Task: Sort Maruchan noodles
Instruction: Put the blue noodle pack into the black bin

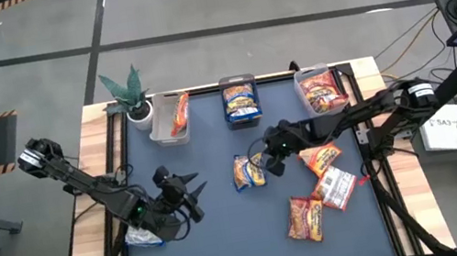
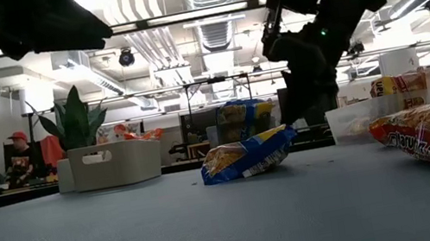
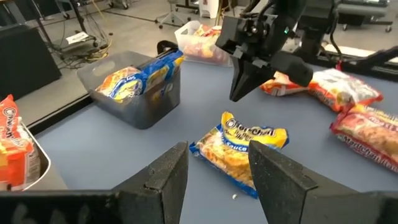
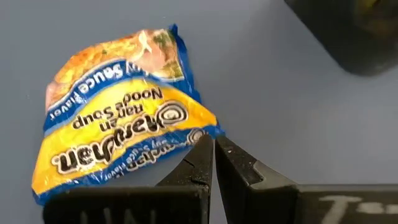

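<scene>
Right now the right gripper (image 1: 264,161) is hovering just above the blue mat (image 1: 229,240) near the table's middle, its two fingers (image 4: 205,163) pressed together with nothing between them. A blue-yellow packet (image 1: 248,171) is lying flat on the mat just to the left of those fingertips; in the right wrist view the closed tips are sitting right at the packet's (image 4: 118,127) edge, though whether they are touching it cannot be told. In the low view the packet (image 2: 247,154) is resting on the mat with the right arm's dark body standing just behind it.

To the right of the gripper, three more packets are lying loose: an orange-red packet (image 1: 318,159), a silvery white packet (image 1: 337,188) touching it on its near side, and a red packet (image 1: 305,218) nearer the front edge.

Along the far edge a grey, a dark and a clear bin are standing in a row: the left bin (image 1: 170,117) is holding an orange packet, the middle bin (image 1: 241,100) blue-yellow ones, and the right bin (image 1: 320,88) red ones. A potted plant (image 1: 131,93) is standing at the far left corner.

Meanwhile the left gripper (image 1: 186,195) is waiting over the near left part of the mat, its fingers (image 3: 165,180) standing apart and holding nothing, pointing toward the blue-yellow packet (image 3: 239,146) well ahead of it.
</scene>
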Tool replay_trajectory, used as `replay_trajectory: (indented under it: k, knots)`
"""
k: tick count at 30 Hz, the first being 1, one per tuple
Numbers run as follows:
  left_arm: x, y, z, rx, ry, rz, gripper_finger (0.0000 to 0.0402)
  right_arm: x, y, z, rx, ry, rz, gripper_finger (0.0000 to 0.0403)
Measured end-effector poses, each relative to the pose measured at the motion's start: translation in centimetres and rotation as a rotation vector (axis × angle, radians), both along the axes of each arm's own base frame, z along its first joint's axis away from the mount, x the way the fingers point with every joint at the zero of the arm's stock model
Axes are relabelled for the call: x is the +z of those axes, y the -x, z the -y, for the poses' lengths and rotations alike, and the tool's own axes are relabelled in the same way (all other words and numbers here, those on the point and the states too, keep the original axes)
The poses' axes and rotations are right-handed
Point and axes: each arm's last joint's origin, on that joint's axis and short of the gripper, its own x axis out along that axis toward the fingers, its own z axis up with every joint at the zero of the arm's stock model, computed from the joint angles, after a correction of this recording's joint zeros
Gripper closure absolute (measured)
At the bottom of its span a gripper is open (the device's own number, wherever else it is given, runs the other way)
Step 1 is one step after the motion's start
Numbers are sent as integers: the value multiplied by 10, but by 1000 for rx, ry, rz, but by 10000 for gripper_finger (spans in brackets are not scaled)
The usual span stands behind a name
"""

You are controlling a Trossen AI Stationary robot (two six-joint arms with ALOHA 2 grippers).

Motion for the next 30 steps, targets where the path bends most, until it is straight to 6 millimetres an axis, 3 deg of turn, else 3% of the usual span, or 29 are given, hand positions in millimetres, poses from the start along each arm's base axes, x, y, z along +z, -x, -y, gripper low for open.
replay_trajectory:
  k: [6,15,21,30]
  knots:
    - [-5,-8,-2,17,-4,6,249,10,4,1,5,-2,23,394]
    - [-31,-43,2,-52,-39,-35,249,34,27,0,-18,-22,0,394]
    - [-55,-73,-8,-204,-12,-98,249,54,37,-1,-30,-41,87,394]
    - [-82,-94,-26,-293,-11,-164,278,65,43,-2,-63,-72,143,394]
